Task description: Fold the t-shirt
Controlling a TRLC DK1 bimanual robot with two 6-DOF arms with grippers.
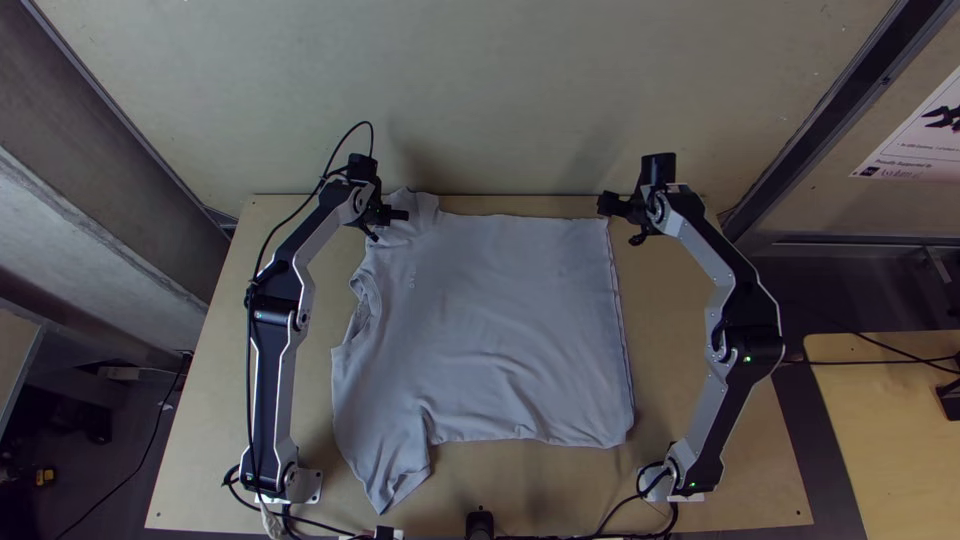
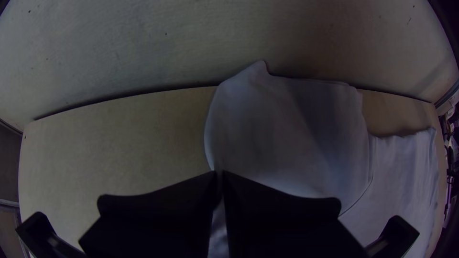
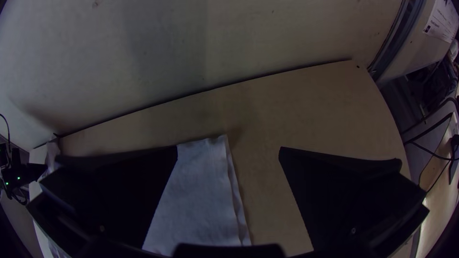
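The light grey t-shirt [image 1: 500,320] lies spread with some wrinkles, its collar opening at the left, hem at the right, one sleeve pointing to the near edge. At its far left, my left gripper [image 1: 385,217] is on the other sleeve; in the left wrist view that gripper [image 2: 220,176] is shut on cloth of the t-shirt [image 2: 287,129]. My right gripper [image 1: 622,222] is at the far hem corner. The right wrist view has that gripper [image 3: 228,149] open, the t-shirt's corner [image 3: 201,191] between its fingers' sides, not pinched.
Bare wooden table [image 1: 710,400] lies right of the shirt, with a strip along the near edge. A wall [image 1: 520,100] rises right behind the far edge. A black cable runs along the left arm. Another wooden table [image 1: 890,430] stands off to the right.
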